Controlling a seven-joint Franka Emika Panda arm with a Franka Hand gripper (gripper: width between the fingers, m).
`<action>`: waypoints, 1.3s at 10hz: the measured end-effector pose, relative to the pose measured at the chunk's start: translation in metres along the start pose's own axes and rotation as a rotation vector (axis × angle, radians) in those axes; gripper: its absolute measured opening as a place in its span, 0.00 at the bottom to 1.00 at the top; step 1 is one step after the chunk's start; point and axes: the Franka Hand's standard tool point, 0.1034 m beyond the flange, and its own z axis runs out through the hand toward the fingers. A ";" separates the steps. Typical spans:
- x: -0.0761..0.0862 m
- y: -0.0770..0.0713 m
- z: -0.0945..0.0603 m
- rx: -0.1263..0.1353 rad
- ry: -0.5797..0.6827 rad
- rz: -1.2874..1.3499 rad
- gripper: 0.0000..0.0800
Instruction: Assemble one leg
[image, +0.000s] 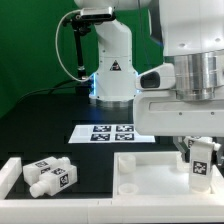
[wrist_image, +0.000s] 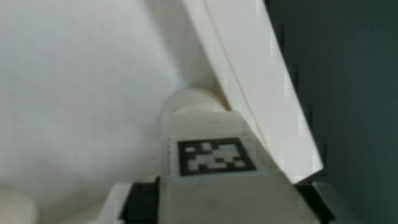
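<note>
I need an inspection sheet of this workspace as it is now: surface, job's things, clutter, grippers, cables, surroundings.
Surface: black table, marker board lying flat on it.
Job's things: leg held upright at the white tabletop; whether they touch cannot be told. Other legs lie loose at the exterior view's left.
Clutter: nothing seen.
Grippers: gripper shut on the leg.
Cables: black cable looping beside the arm's base.
Surroundings: green backdrop.

The arm reaches down over the worktop's (image: 40, 120) far edge at the exterior view's right, claw (image: 200, 156) vertical, both fingers (wrist_image: 139, 205) clamped on the leg (image: 201, 172)
</note>
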 end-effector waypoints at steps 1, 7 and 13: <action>0.001 0.000 0.000 0.004 0.003 0.118 0.37; -0.004 -0.004 0.002 0.037 -0.053 0.826 0.37; 0.000 0.000 -0.002 0.011 -0.055 0.204 0.81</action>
